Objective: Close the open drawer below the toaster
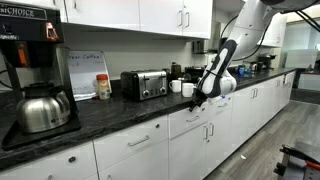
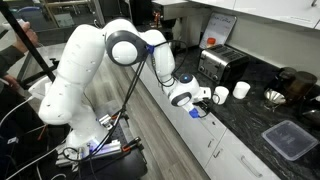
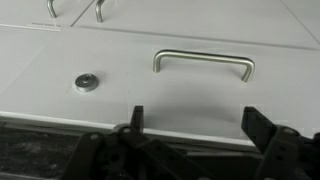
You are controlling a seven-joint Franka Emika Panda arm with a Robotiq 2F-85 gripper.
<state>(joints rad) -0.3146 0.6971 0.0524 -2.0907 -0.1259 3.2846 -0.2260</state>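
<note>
The drawer (image 3: 120, 60) is seen front-on in the wrist view. It's a wide, shallow white front with its long axis running side to side along the bench (image 1: 100, 108) edge, face turned out toward the tool (image 3: 196, 122). One silver bar handle (image 3: 203, 62) is mounted on it, lying level, and one round lock (image 3: 87, 82) sits off to the side. The tool is held just in front of the panel with its two fingers (image 3: 137, 118) spread apart, nothing gripped, and the handle is framed beyond them, apart from both. Two vertical handles (image 3: 98, 10) are glimpsed further off. One toaster (image 1: 145, 84) is parked on the bench. How far out the drawer sticks can't be told.
</note>
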